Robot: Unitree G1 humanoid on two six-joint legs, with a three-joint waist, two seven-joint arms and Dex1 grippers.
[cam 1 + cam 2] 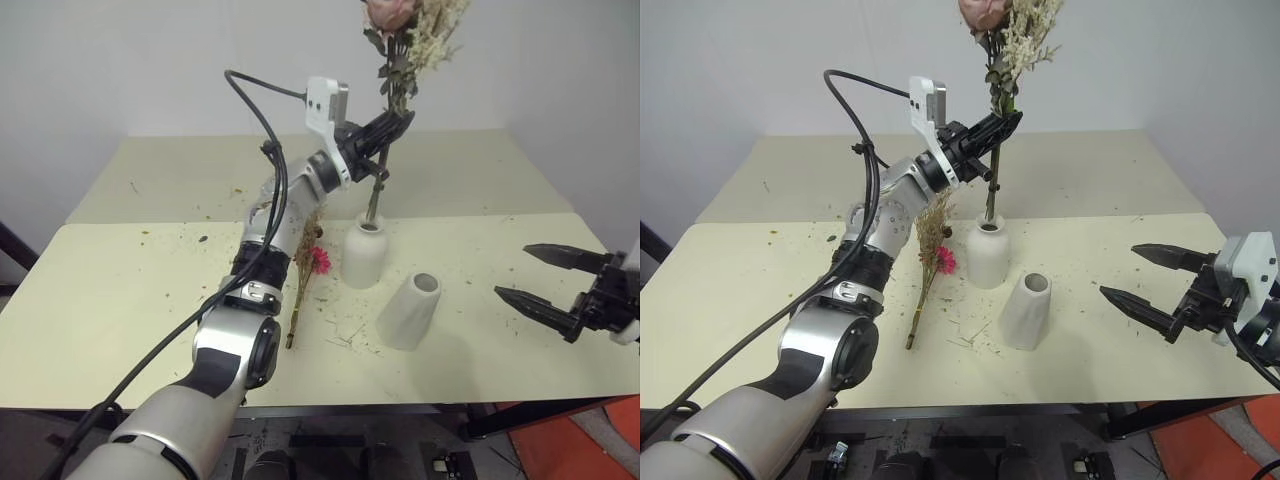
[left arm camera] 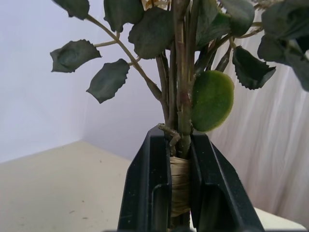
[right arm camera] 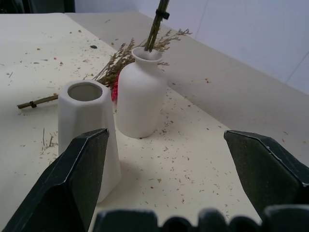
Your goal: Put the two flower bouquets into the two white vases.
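While the left claw (image 1: 388, 128) is clenched on the raffia-bound stems of the cream-white dried bouquet with a pale pink rose (image 1: 405, 40), the stem ends dip into the narrow neck of the rounded matte white ceramic bottle vase (image 1: 364, 252). Just beside that vase, toward the right claw, stands the tapered white cone vase (image 1: 410, 311). On its other side the tan feathery grass bunch with a magenta daisy (image 1: 306, 270) lies flat on the pale, crumb-strewn tabletop (image 1: 100, 290). Well apart from the vase, the right claw (image 1: 552, 282) hovers with fingers spread, grasping nothing.
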